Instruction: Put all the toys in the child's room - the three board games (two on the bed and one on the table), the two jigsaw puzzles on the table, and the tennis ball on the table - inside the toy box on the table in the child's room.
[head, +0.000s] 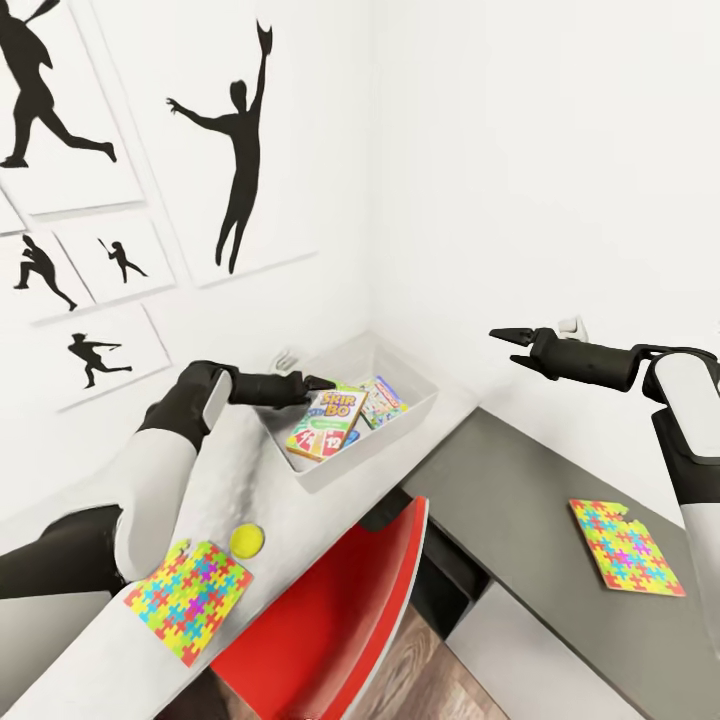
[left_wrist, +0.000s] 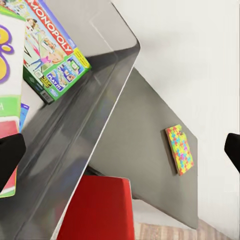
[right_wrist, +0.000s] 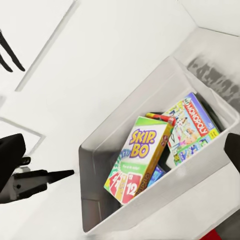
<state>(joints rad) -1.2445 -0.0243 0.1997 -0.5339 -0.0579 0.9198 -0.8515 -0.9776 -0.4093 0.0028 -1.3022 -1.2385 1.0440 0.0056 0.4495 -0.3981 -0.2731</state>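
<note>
Head view: the left gripper (head: 322, 383) reaches over the near rim of the toy box (head: 415, 420), its dark fingers wide apart at the tip and pinching nothing that shows. Just beyond and below that tip, inside the box, lie the board games: a green-topped Skip-Bo box (head: 326, 424) leaning up, and a Monopoly box (head: 384, 400) further off toward the corner wall. Well back along the left arm, on the white table (head: 240, 480), sit the tennis ball (head: 247, 541) and, touching the forearm's edge, one jigsaw puzzle (head: 190, 598). The right gripper (head: 507, 338) hangs in the air apart from the box, fingers spread slightly at the tips, empty. Far below it on the dark grey side cabinet (head: 520, 500) lies the second jigsaw puzzle (head: 626, 547). A red chair (head: 330, 620) stands under the table edge.

Left wrist view: black fingertips (left_wrist: 10, 160) stand well apart at both edges. Between them, the Monopoly box (left_wrist: 52, 52) lies in the grey bin, and past the bin's rim the puzzle (left_wrist: 179, 149) rests on the cabinet.

Right wrist view: fingertips (right_wrist: 10, 160) again wide apart, with the toy box (right_wrist: 165, 190) ahead holding Skip-Bo (right_wrist: 137, 160) propped on Monopoly (right_wrist: 192, 127). The left gripper (right_wrist: 62, 174) points toward the box's rim.
</note>
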